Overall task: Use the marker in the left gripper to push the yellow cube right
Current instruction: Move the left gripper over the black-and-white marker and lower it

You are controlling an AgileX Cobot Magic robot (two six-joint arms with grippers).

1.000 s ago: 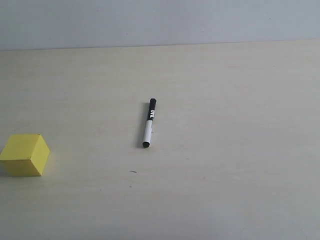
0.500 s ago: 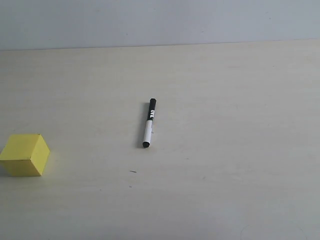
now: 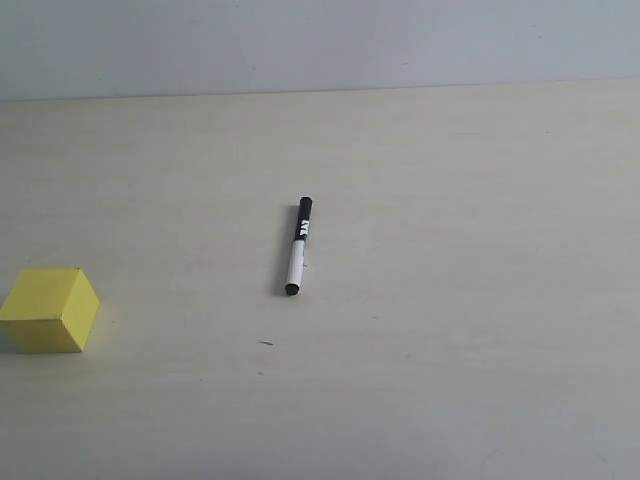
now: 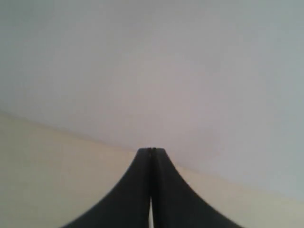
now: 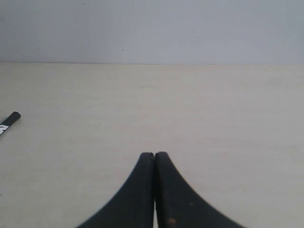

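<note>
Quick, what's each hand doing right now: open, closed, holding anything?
Left hand: closed, holding nothing; the marker lies on the table.
Right hand: closed, holding nothing.

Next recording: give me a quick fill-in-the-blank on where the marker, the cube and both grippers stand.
1. The marker lies flat on the table, and the cube sits to its ____ in the exterior view.
2. The cube's colour is ____.
3. The left gripper and the right gripper are shut and hold ____.
Missing words: left; yellow; nothing.
</note>
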